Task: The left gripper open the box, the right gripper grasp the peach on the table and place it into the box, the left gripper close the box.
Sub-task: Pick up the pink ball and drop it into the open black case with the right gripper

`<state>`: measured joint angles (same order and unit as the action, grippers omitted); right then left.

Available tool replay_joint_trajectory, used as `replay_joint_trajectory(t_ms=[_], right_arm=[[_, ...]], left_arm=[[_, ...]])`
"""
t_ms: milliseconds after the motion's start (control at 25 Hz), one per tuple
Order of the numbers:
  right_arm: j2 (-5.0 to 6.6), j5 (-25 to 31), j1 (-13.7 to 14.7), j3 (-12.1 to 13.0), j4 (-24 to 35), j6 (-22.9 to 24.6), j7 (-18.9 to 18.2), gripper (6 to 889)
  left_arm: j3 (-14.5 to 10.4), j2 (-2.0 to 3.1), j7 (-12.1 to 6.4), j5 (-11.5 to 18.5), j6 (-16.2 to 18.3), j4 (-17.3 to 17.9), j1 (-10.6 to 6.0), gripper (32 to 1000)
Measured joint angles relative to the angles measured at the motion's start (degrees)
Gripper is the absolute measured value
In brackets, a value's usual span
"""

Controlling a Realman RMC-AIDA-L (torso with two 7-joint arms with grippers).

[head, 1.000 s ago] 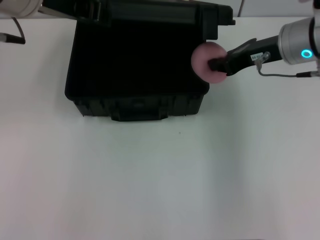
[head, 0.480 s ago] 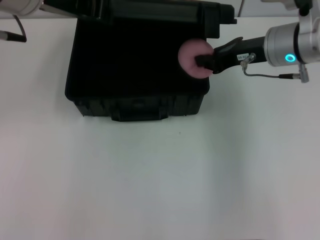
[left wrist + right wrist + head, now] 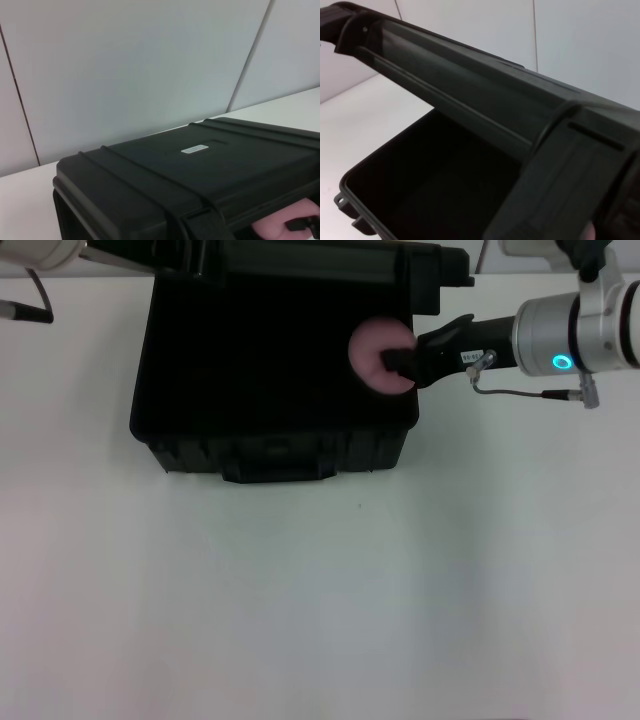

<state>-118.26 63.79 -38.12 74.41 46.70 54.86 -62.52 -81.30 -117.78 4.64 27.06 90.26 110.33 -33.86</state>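
Presently the box stands open on the table, lid raised at its far side. The right gripper reaches in over the box's right wall, clenched on the peach, which hangs above the interior. The left gripper's arm sits at the box's far left corner; its fingers' state cannot be told.

A plain white counter carries the scene. Directly on it sits one thing: a large black box toward the far side, left of centre, its lid raised at the back and its front handle facing the near edge of the counter.
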Motion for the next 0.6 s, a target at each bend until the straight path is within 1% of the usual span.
replay_joint_trajectory(t_ms=[360, 600], right_arm=[[-0.04, 0.75, -0.10, 1.23, -0.61, -1.07, -0.41, 106], [-0.04, 1.33, -0.13, 1.35, -0.83, -1.11, -0.42, 112]], left_arm=[[0.00, 0.00, -0.03, 0.00, 0.00, 0.00, -0.01, 390], [0.00, 0.00, -0.13, 0.00, 0.00, 0.00, -0.01, 391]])
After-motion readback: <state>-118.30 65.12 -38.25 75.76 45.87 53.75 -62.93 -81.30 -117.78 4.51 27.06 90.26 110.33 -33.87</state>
